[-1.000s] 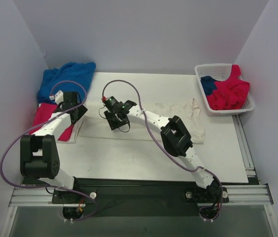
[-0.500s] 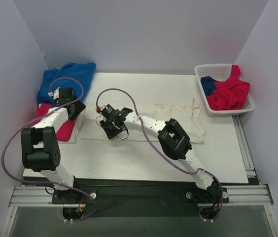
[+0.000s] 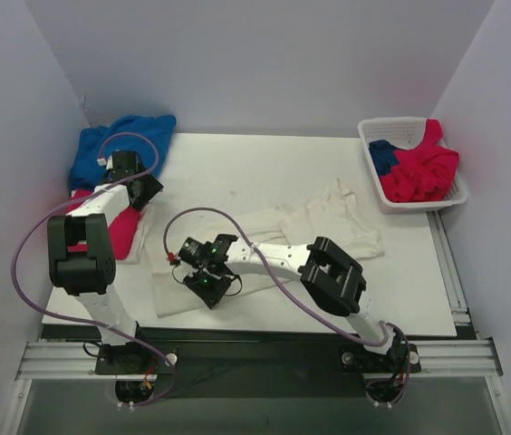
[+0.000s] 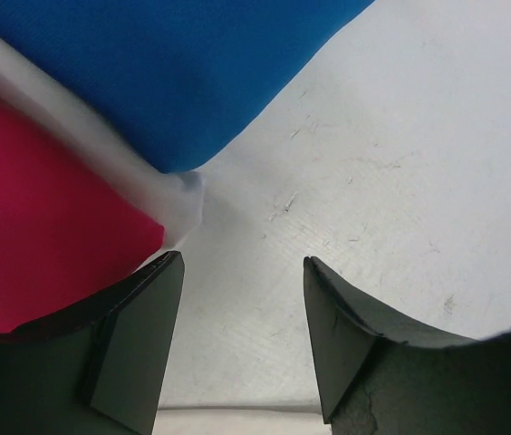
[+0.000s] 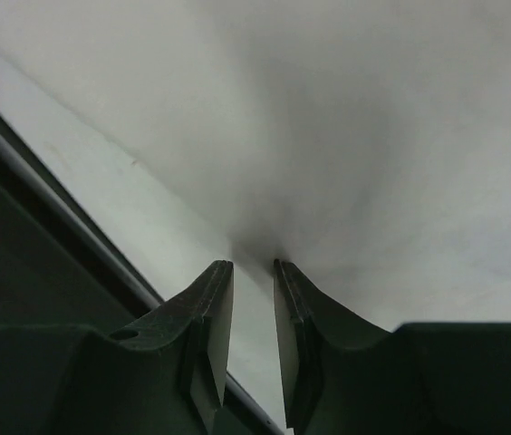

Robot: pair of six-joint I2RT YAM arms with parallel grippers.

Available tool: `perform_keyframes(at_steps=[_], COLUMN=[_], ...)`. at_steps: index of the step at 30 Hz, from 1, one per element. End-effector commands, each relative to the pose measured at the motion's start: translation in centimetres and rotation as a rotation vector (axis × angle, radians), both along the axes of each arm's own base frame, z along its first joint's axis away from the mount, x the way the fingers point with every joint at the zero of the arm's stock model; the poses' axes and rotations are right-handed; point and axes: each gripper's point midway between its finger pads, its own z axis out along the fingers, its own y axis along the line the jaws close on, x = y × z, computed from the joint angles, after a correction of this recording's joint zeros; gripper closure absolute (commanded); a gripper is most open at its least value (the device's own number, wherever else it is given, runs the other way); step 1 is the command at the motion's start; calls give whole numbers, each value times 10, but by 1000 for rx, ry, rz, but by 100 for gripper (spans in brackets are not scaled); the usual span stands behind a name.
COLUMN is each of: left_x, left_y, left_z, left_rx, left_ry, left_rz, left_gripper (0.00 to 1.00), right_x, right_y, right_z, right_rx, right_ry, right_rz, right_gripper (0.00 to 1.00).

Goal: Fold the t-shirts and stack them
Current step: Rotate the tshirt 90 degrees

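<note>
At lower centre our right gripper [image 3: 210,286] presses on the white shirt [image 3: 328,222]. Our left gripper [image 3: 144,189] gapes at upper left.

Soft, even light throughout; only the right wrist view blurs at close range.

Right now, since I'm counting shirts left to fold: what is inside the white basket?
The white basket holds a crumpled red shirt spilling over its rim and a dark blue garment beside it. Anything beneath them is covered.
</note>
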Motion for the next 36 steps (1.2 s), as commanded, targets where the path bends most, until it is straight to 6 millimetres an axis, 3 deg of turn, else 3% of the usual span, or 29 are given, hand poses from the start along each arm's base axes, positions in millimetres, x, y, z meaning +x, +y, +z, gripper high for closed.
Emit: perform_keyframes(at_steps=[1, 3, 4, 7, 8, 9, 10, 11, 13, 14, 18, 21, 29, 36], left_x=[23, 24, 25, 24, 23, 22, 21, 17, 17, 16, 14, 13, 6, 1], left_y=[-5, -8, -9, -13, -14, -15, -16, -18, -24, -25, -45, -55, -77, -84], left_z=[17, 17, 16, 14, 12, 11, 13, 11, 14, 13, 10, 10, 13, 18], left_rx=[-6, -13, -15, -14, -14, -13, -14, -17, -17, -17, -19, -20, -17, -14], left_ry=[-74, -77, -77, -74, -68, -63, -68, -65, -82, -83, -77, -72, -73, -84], left_rz=[-46, -65, -71, -88, -90, -92, -92, -97, -106, -109, -151, -172, -225, -244], left_gripper=[34, 34, 34, 34, 34, 34, 34, 34, 35, 34, 34, 35, 35, 35], right_x=[-27, -11, 15, 60, 87, 99, 111, 129, 142, 154, 169, 178, 207, 220], right_y=[-16, -23, -36, -64, -91, -104, -117, -148, -173, -199, -247, -271, -317, -342], right_z=[34, 47, 49, 76, 80, 99, 105, 104, 116, 115, 99, 85, 44, 16], right_rx=[-18, -18, -51, -49, -89, -56, -45, -81, -55, -72, -117, -163, -200, -247], right_ry=[-17, -92, -179, -316, -390, -424, -444, -475, -478, -466, -412, -377, -240, -161], right_rz=[63, -23, -108, -346, -456, -527, -614, -710, -822, -899, -1038, -1098, -1344, -1399], right_gripper=[75, 75, 75, 75, 74, 73, 69, 66, 58, 57, 53, 52, 53, 53])
